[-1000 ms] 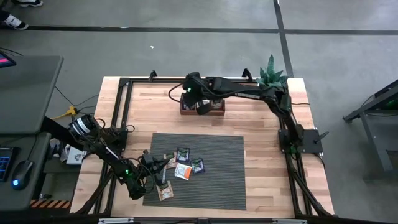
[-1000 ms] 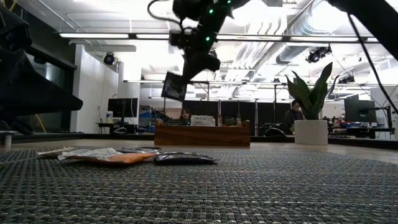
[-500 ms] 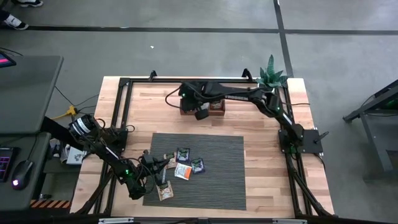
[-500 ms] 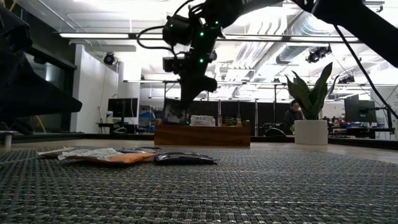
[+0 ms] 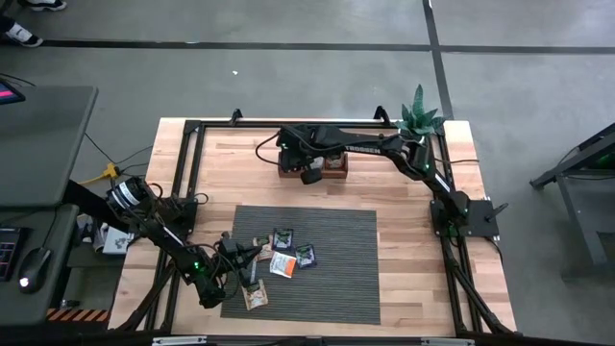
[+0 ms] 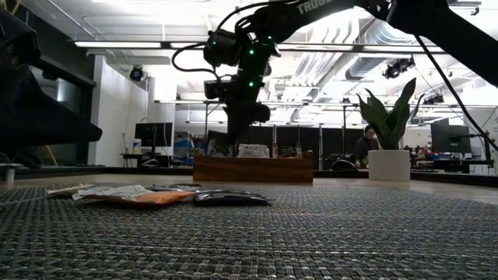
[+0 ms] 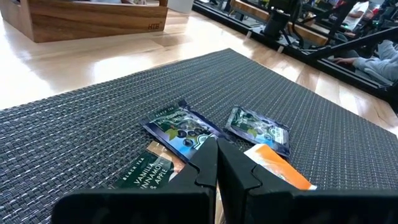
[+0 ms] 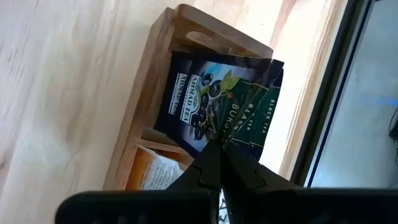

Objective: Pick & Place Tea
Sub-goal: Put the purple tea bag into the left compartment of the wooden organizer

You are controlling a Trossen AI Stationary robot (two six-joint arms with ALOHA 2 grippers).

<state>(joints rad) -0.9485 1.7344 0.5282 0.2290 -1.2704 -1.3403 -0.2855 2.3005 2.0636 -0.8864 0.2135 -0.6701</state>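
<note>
- The right gripper (image 5: 291, 160) has moved since a second ago: then it hung over the middle of the wooden box (image 5: 332, 173) with a dark sachet dangling high in the low view; now it is down at the box's left end.
- In the right wrist view its fingers are pinched together on the corner of a dark blue sachet (image 8: 205, 102) that stands in the far left compartment of the box, against the wall.
- That sachet reads "AHMAD TEA"; a green one (image 8: 257, 115) just behind it reads "BLACK TEA". An orange sachet (image 8: 152, 174) sits in the next compartment.
- In the low view the arm's upper link shows part of a white word, "TROSS".
- The left gripper (image 5: 231, 261) has not shifted; it hovers low at the left edge of the grey mat (image 5: 336, 279), fingers closed with nothing between them.
- The remaining tea (image 5: 281, 256) lies loose on the mat, by the left gripper: two blue-green sachets (image 7: 183, 129), an orange one (image 7: 277, 167), a green-and-tan one (image 7: 146, 172) printed "BLACK TEA VANILLA CINNAMON APPLE" and another tan one nearer the front.
- The box side is stamped with a small mark (image 7: 156, 26), roughly "HTB".
- A potted plant (image 5: 420, 117) stands at the far right corner.
</note>
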